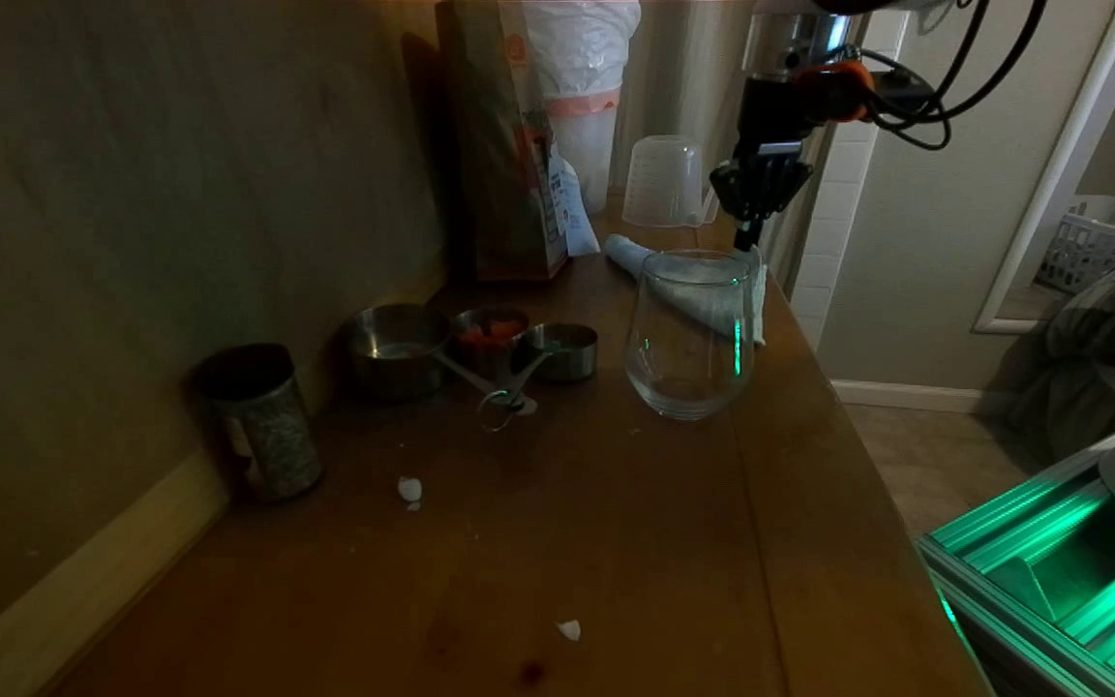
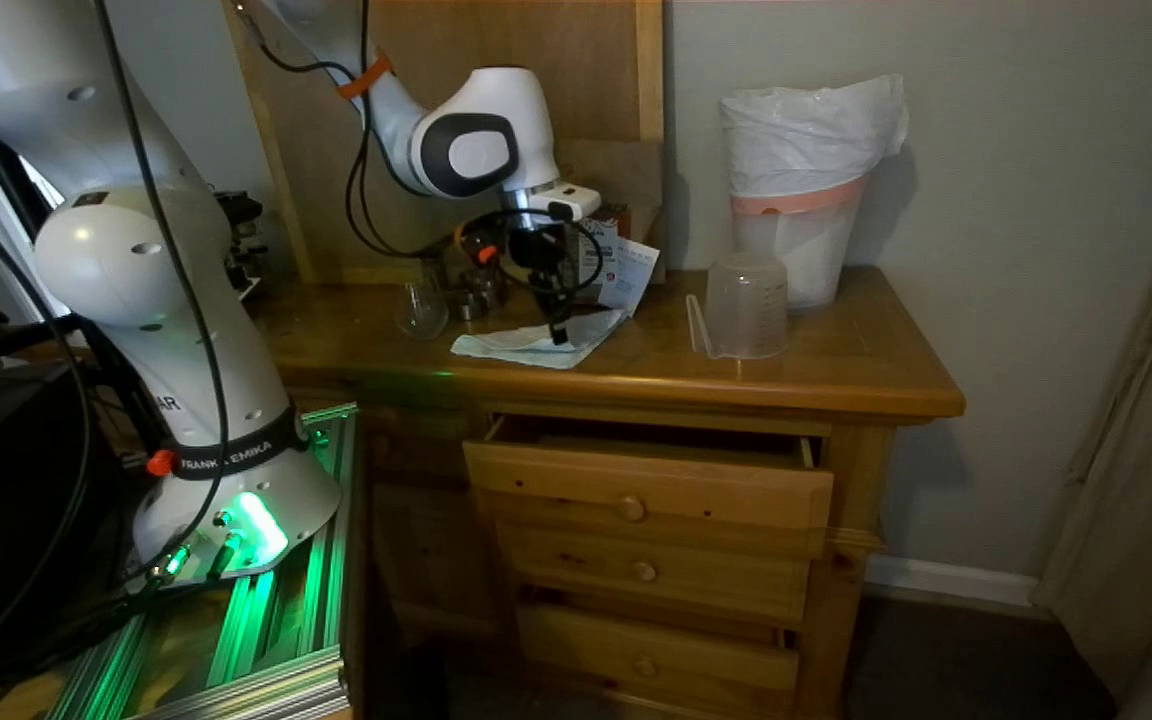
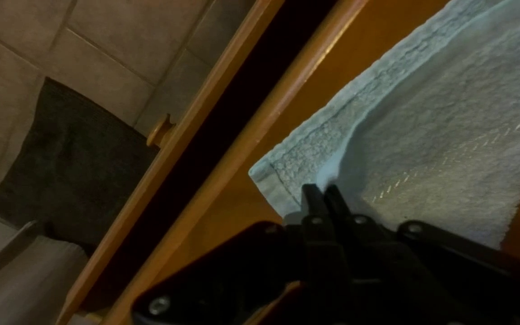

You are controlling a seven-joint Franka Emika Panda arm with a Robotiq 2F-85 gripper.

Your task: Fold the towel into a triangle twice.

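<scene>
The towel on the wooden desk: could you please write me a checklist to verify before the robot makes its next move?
1. Jaws shut on the towel: ok, in the wrist view.
2. Number of layers pinched: cannot tell.
3. Edges aligned: not ok, the lower layer sticks out beyond the upper layer.
4. Glass apart from the towel: ok, by a narrow gap.
5. Printed paper not touching the towel: cannot tell.
6. Top drawer shut: not ok, it stands open.
</scene>
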